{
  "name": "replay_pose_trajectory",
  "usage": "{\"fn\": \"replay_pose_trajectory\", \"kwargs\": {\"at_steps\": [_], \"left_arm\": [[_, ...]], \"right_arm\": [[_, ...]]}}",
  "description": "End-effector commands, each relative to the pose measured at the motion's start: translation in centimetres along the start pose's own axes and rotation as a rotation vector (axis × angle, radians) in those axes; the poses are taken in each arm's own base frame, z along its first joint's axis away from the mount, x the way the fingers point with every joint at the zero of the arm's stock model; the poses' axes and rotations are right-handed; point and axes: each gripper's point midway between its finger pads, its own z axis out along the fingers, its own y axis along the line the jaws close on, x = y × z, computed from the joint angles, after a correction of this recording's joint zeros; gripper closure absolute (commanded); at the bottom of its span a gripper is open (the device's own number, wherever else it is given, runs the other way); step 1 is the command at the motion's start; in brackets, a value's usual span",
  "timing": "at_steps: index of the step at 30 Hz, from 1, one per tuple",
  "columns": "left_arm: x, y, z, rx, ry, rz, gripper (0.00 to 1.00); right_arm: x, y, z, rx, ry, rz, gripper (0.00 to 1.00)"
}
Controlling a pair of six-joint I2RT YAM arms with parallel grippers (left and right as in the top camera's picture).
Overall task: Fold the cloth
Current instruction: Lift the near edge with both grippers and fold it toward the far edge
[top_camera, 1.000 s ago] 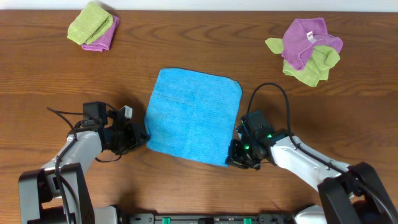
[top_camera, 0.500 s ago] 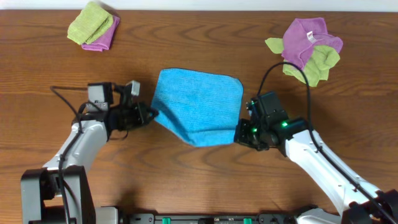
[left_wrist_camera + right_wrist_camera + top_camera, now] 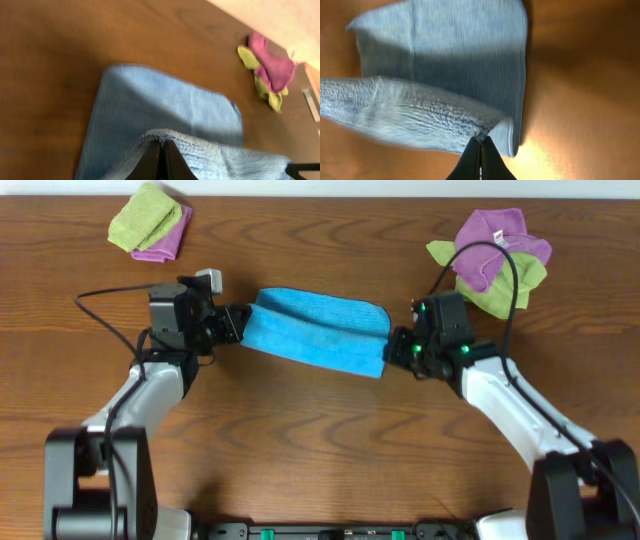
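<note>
Where the cloth sits: the cloth [image 3: 318, 330] hangs between the two grippers, doubled over into a long band, its raised edge carried above the layer lying flat on the table [image 3: 320, 450].
Left gripper: the left gripper [image 3: 238, 323] has its fingers together, clamped on the band's end.
Right gripper: the right gripper [image 3: 392, 352] is pinched tight on the opposite end.
Edges: the raised edge runs from one gripper to the other; the flat layer's far edge shows just beyond both.
Open room: bare wood lies behind both grippers. A green-and-purple bundle [image 3: 150, 220] sits well ahead of the left gripper and outward. A purple-and-green pile [image 3: 495, 260] lies near the right gripper, ahead and outward.
Left wrist only: the flat layer spreads ahead of the fingertips, its corners rounded.
Right wrist only: the pinched edge curls at the fingertips, and the flat layer's side edge ends just beside them.
Overhead only: both arms and both piles appear together.
Surface: brown wood grain, with a pale strip [image 3: 400, 188] past the far edge.
</note>
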Motion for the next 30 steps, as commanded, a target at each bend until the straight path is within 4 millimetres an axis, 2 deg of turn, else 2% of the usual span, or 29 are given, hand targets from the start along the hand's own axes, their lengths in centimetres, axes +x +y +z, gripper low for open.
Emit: {"fn": "replay_pose_trajectory", "kwargs": {"at_steps": [1,4,8,11,14,18,22,26,30], "left_arm": [[-0.6,1.0,1.6,-0.015,-0.010,-0.044,0.94],[-1.6,1.2,3.5,0.019,0.008,-0.055,0.94],[-4.2,1.1,5.8,0.061,0.002,-0.040,0.94],[-6.0,0.8,6.6,0.068,-0.013,-0.028,0.94],[-6.8,0.8,7.1,0.063,-0.001,-0.018,0.94],[-6.0,1.0,7.3,0.056,0.052,-0.031,0.94],[-3.4,1.7,7.0,0.032,0.154,-0.056,0.94],[-1.9,2.3,6.7,0.010,0.211,-0.089,0.94],[-1.0,3.0,6.3,-0.020,0.244,-0.088,0.94]], "right_arm": [[-2.9,0.6,0.3,0.020,-0.059,-0.031,0.98],[-4.8,0.8,0.9,0.043,-0.087,-0.030,0.98],[-6.5,0.4,1.8,0.059,-0.100,-0.012,0.98],[-7.5,-0.1,2.2,0.065,-0.112,0.001,0.98],[-8.2,-0.5,2.3,0.071,-0.125,0.011,0.99],[-7.9,-0.7,2.3,0.071,-0.108,0.016,0.98],[-5.9,-0.6,2.5,0.067,-0.027,0.026,0.98],[-4.0,-0.3,2.6,0.064,0.047,0.026,0.99],[-3.4,-0.4,2.6,0.075,0.068,0.009,0.98]]}}
